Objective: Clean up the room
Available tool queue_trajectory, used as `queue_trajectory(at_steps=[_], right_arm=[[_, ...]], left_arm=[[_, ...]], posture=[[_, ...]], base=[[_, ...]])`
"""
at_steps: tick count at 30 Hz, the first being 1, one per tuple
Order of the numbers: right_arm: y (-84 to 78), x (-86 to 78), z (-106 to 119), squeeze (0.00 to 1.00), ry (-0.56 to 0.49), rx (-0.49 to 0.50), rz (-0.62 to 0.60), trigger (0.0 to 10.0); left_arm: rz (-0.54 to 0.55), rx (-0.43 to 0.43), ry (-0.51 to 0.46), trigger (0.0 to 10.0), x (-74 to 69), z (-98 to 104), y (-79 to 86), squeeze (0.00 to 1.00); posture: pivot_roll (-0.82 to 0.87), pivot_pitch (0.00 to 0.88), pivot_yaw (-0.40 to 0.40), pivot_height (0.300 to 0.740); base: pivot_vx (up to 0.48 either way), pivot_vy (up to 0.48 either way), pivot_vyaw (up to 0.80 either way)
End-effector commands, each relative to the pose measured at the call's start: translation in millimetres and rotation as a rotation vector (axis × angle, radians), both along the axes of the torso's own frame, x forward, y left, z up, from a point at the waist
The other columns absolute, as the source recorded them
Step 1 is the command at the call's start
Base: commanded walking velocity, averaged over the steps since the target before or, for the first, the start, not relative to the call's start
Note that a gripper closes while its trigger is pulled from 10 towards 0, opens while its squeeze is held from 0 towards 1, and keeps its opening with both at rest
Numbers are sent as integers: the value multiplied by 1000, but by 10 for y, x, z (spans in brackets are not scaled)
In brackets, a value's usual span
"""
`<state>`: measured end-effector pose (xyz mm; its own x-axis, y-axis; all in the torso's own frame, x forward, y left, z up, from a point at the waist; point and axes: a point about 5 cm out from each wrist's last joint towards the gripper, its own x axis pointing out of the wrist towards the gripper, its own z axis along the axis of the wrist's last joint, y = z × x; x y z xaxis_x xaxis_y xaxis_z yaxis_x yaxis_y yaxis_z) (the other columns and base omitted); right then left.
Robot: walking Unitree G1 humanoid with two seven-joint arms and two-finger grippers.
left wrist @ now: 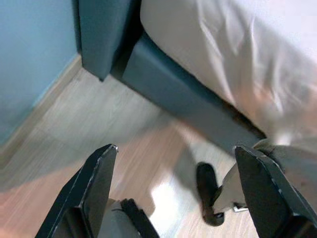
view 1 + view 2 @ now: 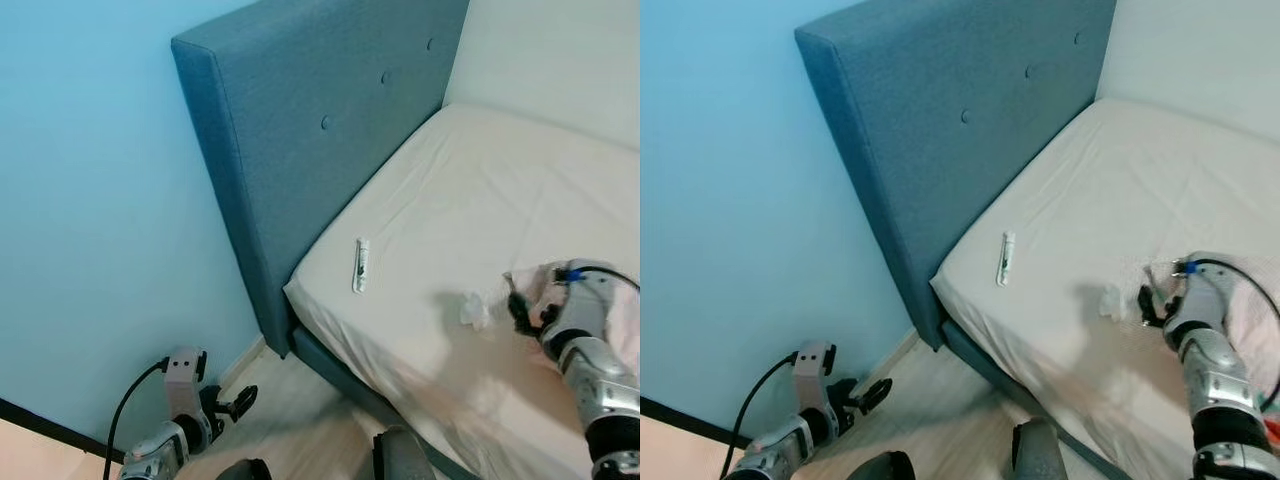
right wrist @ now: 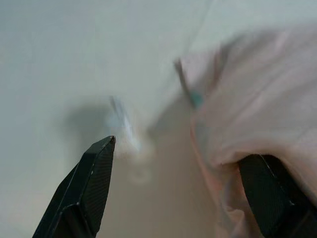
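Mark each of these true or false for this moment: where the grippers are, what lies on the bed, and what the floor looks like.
1. The right gripper is open above the mattress. True.
2. A small white tube lies on the mattress near the headboard. True.
3. The left gripper is shut on the tube. False: it hangs open over the wooden floor beside the bed.
4. The headboard is red. False: it is blue-grey and buttoned.
5. A pale pink cloth lies by the right gripper. True.
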<state>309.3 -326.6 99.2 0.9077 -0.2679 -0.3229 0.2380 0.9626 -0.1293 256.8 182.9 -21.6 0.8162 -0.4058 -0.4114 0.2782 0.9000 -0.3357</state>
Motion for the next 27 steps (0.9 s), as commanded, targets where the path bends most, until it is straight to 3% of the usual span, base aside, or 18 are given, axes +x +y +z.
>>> queue_trajectory(at_steps=[1,6,10,17,19,27], right_arm=[[-72,-91,-111,0,78,-28,-56,10000],[-198,-148,-91,0,78,-56,-142,10000],[-255,-135,16,0,9,-86,-159,10000],[-216,-103,43,0,-4,-96,-141,10000],[-167,-87,17,0,4,-97,-124,10000],[-70,-72,-69,0,24,-96,-95,10000]], left_arm=[[-20,44,46,10000,-100,-80,50,0],[-52,79,67,10000,-140,-114,51,0],[-17,100,61,10000,-116,-101,85,0],[86,-47,-47,10000,114,103,68,0],[72,-116,-122,10000,237,242,31,0],[-7,-193,-228,10000,379,455,12,0]], posture=[[-88,187,70,630],[-91,187,70,630],[-93,189,70,630],[-93,188,69,630],[-94,188,68,630],[-92,187,71,630]], base=[[0,0,-519],[0,0,-549],[0,0,-578],[0,0,-579],[0,0,-581],[0,0,-577]])
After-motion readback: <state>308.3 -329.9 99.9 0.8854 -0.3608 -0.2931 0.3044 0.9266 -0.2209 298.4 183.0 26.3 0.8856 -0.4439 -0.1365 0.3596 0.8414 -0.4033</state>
